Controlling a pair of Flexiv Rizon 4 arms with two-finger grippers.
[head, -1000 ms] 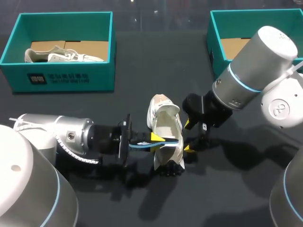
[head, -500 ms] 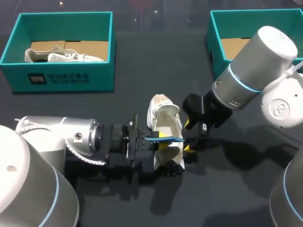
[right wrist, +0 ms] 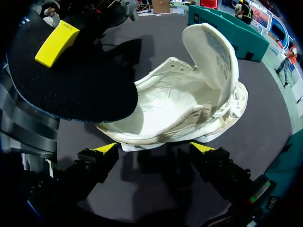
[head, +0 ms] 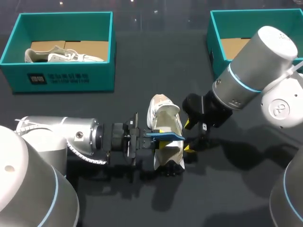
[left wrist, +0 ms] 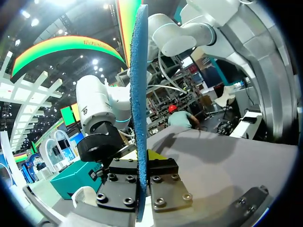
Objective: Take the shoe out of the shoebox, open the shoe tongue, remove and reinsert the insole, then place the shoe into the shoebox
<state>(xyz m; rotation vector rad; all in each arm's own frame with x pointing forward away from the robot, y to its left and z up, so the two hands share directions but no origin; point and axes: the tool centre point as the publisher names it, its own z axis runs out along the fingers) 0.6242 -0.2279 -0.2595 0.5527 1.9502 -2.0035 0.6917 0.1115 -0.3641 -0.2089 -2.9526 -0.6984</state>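
A white shoe [head: 166,130] lies on the dark desk [head: 227,189], out of its box, with the tongue folded up and the mouth wide open. My left gripper [left wrist: 141,165] is at one side of the shoe. Its jaws are clenched on one end of the blue insole [head: 165,136], which hangs over the shoe's opening, not yet inside. My right gripper [right wrist: 154,149] sits at the shoe's other side, jaws released and spread wide, with the shoe's side just ahead of them. I cannot tell whether they touch it.

My worry is that nothing seems to pin the shoe, so pushing the insole in could shove it along the desk or roll it. Gripped at one end only, the insole may buckle, catch on the tongue, or bunch up short of the toe.
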